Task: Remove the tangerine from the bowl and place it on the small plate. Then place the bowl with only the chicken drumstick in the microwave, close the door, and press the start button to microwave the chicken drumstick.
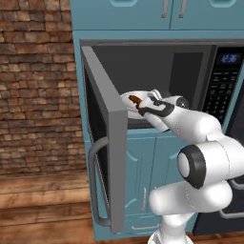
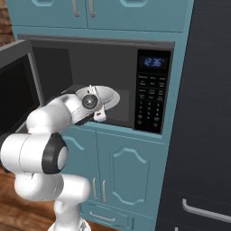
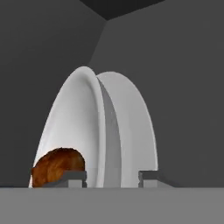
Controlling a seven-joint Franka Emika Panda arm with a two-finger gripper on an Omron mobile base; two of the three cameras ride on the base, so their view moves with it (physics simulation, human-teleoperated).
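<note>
The microwave [image 1: 224, 86] [image 2: 153, 90] stands with its door [image 1: 107, 143] [image 2: 16, 90] swung wide open to the left. Inside the cavity sits the white bowl [image 1: 127, 101] [image 2: 108, 97] [image 3: 74, 127] with the brown chicken drumstick [image 1: 135, 99] [image 3: 57, 167] in it. My gripper [image 1: 143, 104] [image 3: 111, 176] reaches into the cavity at the bowl's near rim. In the hand view its fingertips [image 3: 72, 177] straddle the rim with a gap on each side, so it is open and holds nothing. The tangerine and the small plate are out of view.
A flat white turntable disc [image 3: 133, 131] lies under the bowl. The cavity walls and roof close in around the hand. The open door's edge and its bar handle [image 1: 95, 186] jut out left of the arm. Teal cabinets sit above and below.
</note>
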